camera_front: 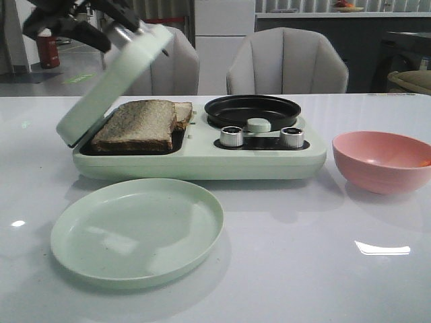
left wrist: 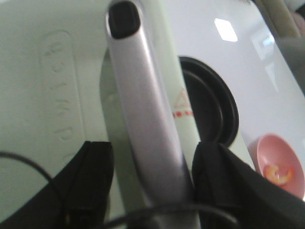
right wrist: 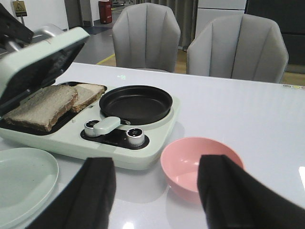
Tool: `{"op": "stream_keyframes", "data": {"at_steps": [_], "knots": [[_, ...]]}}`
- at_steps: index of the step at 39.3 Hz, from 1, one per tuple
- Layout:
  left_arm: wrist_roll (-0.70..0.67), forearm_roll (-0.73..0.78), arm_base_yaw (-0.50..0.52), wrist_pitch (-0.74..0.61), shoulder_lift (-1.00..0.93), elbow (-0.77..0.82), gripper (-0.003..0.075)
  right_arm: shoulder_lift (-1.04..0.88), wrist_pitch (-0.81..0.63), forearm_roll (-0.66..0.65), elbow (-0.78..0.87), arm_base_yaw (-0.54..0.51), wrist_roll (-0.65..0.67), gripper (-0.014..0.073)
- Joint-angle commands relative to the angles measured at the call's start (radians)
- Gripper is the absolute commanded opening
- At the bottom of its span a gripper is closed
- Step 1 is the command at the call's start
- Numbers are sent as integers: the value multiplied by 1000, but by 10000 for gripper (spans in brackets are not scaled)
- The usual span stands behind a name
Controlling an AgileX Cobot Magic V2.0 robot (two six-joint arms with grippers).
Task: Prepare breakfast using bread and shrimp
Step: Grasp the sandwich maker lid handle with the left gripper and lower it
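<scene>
Two slices of bread (camera_front: 138, 124) lie overlapping on the dark grill plate of a pale green breakfast maker (camera_front: 202, 161); the right wrist view shows the bread (right wrist: 45, 105) too. The lid (camera_front: 114, 84) stands half raised over them. My left gripper (left wrist: 152, 157) is part open around the lid's silver handle (left wrist: 143, 109), up at the far left (camera_front: 94, 30). The shrimp (left wrist: 279, 172) lies in the pink bowl (camera_front: 384, 161). My right gripper (right wrist: 157, 191) hangs open and empty above the table, near that bowl (right wrist: 200, 162); the front view does not show it.
An empty pale green plate (camera_front: 138, 229) sits in front of the maker. A round black pan (camera_front: 252, 109) and two silver knobs (camera_front: 231, 136) occupy the maker's right half. Two grey chairs (camera_front: 286, 64) stand behind the table.
</scene>
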Motion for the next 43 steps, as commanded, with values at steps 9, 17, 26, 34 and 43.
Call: {"op": "stream_keyframes", "data": {"at_steps": [9, 17, 26, 34, 43], "knots": [[-3, 306, -166, -59, -26, -20, 386, 7, -87, 1, -29, -1, -2, 484], [-3, 351, -196, -47, -19, -20, 386, 7, -87, 1, -29, -1, -2, 484], [-84, 567, -196, 33, -47, -67, 386, 7, -87, 1, -29, -1, -2, 484], [-239, 850, -196, 113, -125, -132, 386, 7, -87, 1, -29, -1, -2, 484], [-452, 1148, -193, 170, -250, -137, 386, 7, -87, 1, -29, -1, -2, 484]]}}
